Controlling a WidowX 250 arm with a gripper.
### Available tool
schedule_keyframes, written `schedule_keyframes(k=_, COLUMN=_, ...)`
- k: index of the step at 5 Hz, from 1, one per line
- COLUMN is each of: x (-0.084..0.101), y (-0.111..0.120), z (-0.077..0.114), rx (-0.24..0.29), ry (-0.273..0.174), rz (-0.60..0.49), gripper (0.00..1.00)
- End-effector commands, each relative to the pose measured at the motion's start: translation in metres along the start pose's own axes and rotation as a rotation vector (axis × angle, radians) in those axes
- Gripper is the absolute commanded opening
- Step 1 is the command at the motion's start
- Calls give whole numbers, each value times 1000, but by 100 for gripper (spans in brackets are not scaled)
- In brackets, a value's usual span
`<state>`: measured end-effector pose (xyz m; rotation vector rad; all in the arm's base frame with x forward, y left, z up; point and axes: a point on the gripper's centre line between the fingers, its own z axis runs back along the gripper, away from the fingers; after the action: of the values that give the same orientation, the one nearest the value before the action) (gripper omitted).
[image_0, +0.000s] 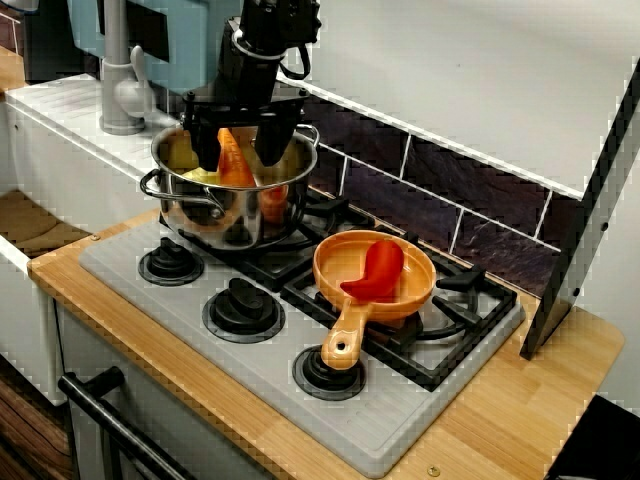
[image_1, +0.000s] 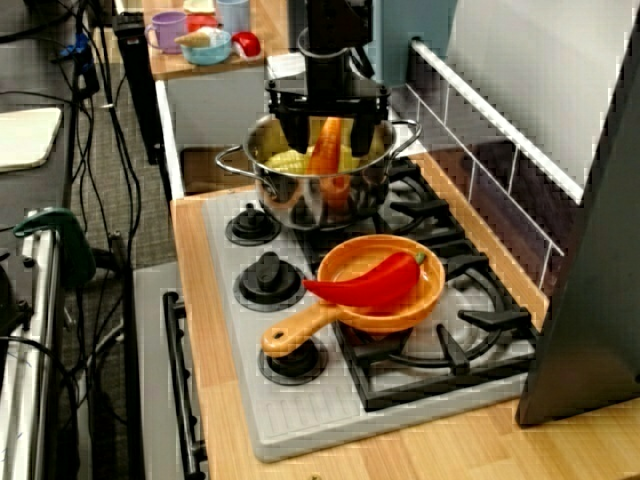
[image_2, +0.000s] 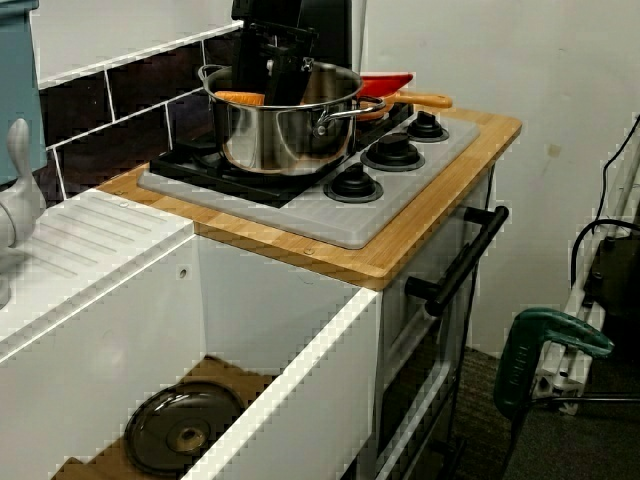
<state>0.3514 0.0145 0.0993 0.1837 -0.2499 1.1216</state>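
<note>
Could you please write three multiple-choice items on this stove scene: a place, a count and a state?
1. The glossy red pepper lies: A in the round orange pan; B in the shiny steel pot; C on the wooden counter.
2. Black round knobs along the grey stove front: A two; B three; C five.
3. The pot is: A lidded; B uncovered; C overturned.
Key: 1 A, it rests across the pan. 2 B, three in a row. 3 B, an orange carrot shows in its open top.

lower end of carrot hidden in pot, faucet cut off above
</note>
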Motion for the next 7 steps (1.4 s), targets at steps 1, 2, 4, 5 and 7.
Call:
schedule_keyframes(k=1, x=7, y=7, z=-4, rx=2, ry=-26, rz=-36, gripper=100)
schedule_keyframes(k=2, x=6, y=8, z=-8, rx=-4, ry=6, rz=-49, gripper=0)
schedule_keyframes(k=4, x=13, y=8, z=-1, rx=0, ry=41, rz=-49, gripper=0)
schedule_keyframes(k=5, x=13, y=9, z=3, rx=-7, ry=53, rz=-60, gripper=0)
schedule_keyframes(k=7, x=13, y=14, z=26, rx=-54, ry=96, rz=-121, gripper=0)
